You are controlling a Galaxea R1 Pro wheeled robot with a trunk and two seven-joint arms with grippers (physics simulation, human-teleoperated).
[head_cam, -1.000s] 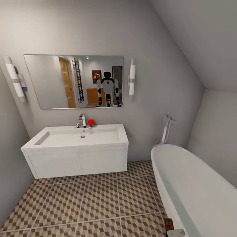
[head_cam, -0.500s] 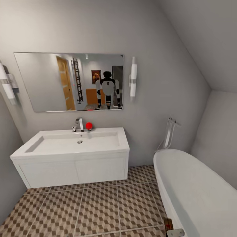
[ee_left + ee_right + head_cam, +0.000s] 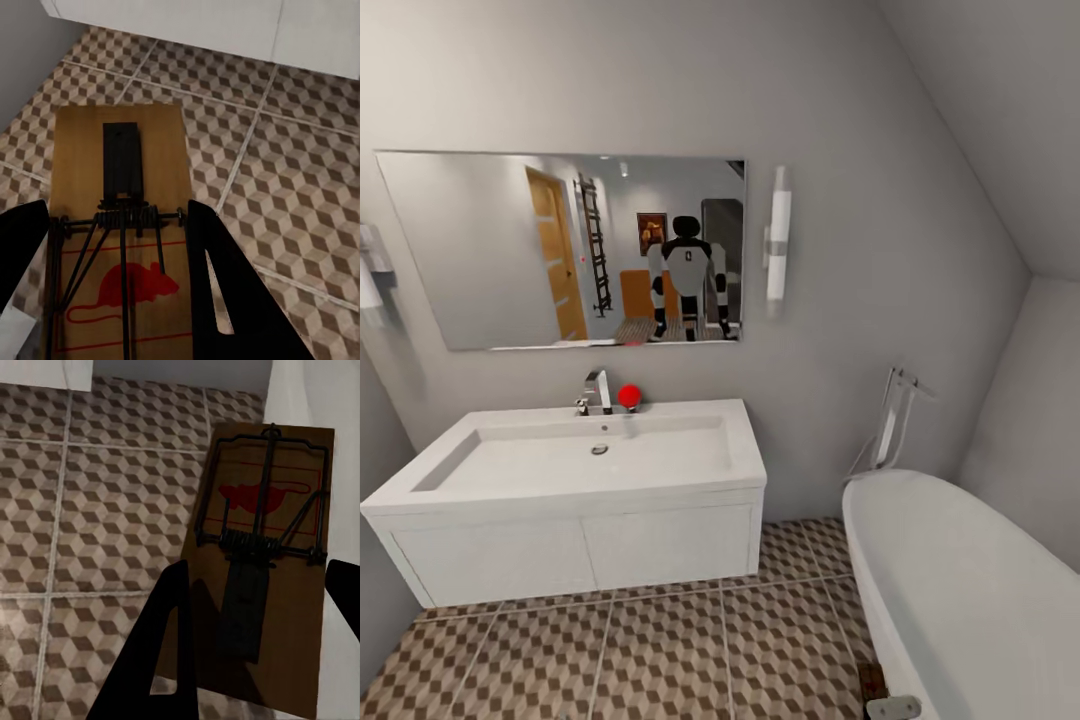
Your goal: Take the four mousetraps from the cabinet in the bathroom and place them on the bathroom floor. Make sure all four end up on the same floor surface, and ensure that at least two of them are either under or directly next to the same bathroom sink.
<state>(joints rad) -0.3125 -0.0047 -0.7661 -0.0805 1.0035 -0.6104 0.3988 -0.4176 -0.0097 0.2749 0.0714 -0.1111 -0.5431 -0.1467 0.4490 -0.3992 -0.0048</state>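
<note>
Grey plaster walls and a sloped ceiling are seen in the head view, enclosing the room. The bathroom floor (image 3: 660,650), laid in square tiles printed with a brown, beige and white cube pattern, is shown at 6 o'clock. The long white oval bathtub (image 3: 970,590) is located at 4 o'clock, with a chrome filler standing behind it. The white rectangular wall-hung bathroom sink (image 3: 575,500) with a chrome tap is located at 8 o'clock; a small red ball (image 3: 628,396) rests on its rim beside the tap. A wide rectangular wall mirror (image 3: 560,250) is mounted at 10 o'clock, with a white tube lamp (image 3: 779,240) to its right.

In the left wrist view, a flat brown wooden mousetrap with a red mouse print (image 3: 120,232) is clamped between the black fingers of the left gripper (image 3: 120,277), above the tiles. In the right wrist view, a second brown wooden mousetrap (image 3: 262,562) is gripped by the right gripper (image 3: 259,637), above the tiles, beside the white tub wall.
</note>
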